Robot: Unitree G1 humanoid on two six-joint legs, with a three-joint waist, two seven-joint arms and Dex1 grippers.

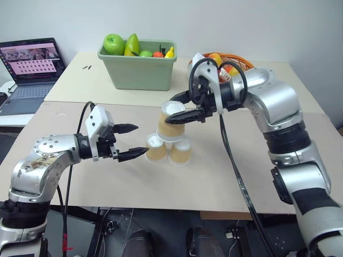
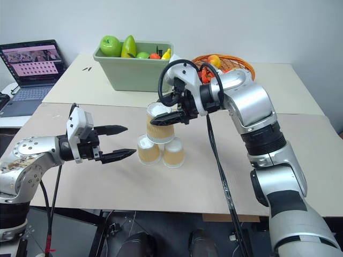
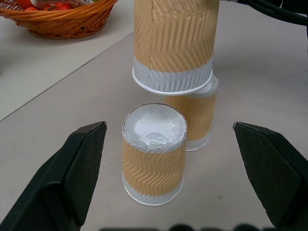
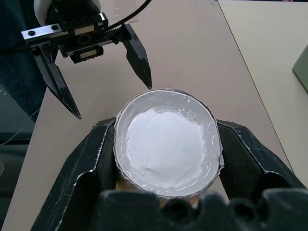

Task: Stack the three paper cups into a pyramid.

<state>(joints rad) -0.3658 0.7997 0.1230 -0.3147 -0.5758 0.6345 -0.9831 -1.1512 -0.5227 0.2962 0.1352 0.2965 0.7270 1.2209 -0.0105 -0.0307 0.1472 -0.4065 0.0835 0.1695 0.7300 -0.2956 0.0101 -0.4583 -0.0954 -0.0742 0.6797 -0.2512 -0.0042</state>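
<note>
Two of the paper cups stand upside down and side by side on the tan table: the left one (image 1: 156,149) and the right one (image 1: 181,153). The third cup (image 1: 170,130) hangs upside down over them, its white rim (image 3: 172,83) level with their tops. I cannot tell whether it rests on them. My right gripper (image 1: 179,110) is shut on this cup's upper part, one finger on each side (image 4: 91,159). My left gripper (image 1: 140,140) is open, just left of the left cup, its tips pointing at that cup without touching it (image 3: 154,154).
A green bin (image 1: 140,72) of toy fruit stands behind the cups. A wicker basket (image 1: 239,60) of fruit sits behind my right arm. An open laptop (image 1: 31,67) is at the far left. Bare tabletop (image 1: 214,182) lies in front of the cups.
</note>
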